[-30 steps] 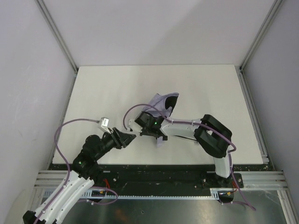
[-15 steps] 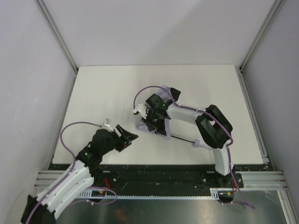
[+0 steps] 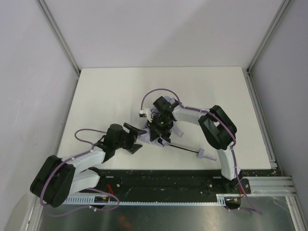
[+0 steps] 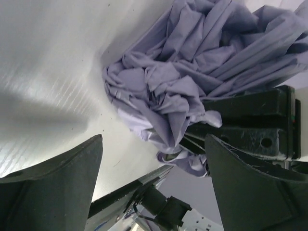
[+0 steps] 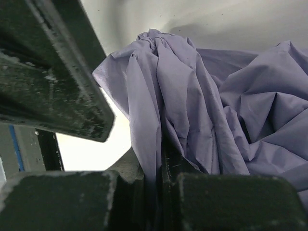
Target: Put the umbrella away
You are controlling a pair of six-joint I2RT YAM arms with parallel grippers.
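The umbrella's lavender canopy (image 3: 166, 103) lies bunched at the table's middle. Its thin black shaft (image 3: 183, 148) runs to the right and toward the near edge, ending in the small handle (image 3: 202, 155). My right gripper (image 3: 157, 131) is shut on a fold of the canopy fabric (image 5: 216, 110), with the cloth pinched between its fingers (image 5: 139, 192). My left gripper (image 3: 139, 138) is open just left of the canopy. The crumpled fabric (image 4: 187, 82) sits ahead of its spread fingers (image 4: 62, 187), which are not touching it. The right gripper's black body (image 4: 255, 120) is close beside it.
The white table (image 3: 110, 91) is bounded by grey walls at the left, back and right. A black rail (image 3: 159, 175) runs along the near edge. The two grippers are close together at the canopy, and a left finger (image 5: 48, 72) shows in the right wrist view.
My left arm has lowered and turned its gripper beside the canopy, opening it wider. My right gripper shifted slightly toward the near edge with the fabric. The shaft and handle now lie lower, nearer the front edge.
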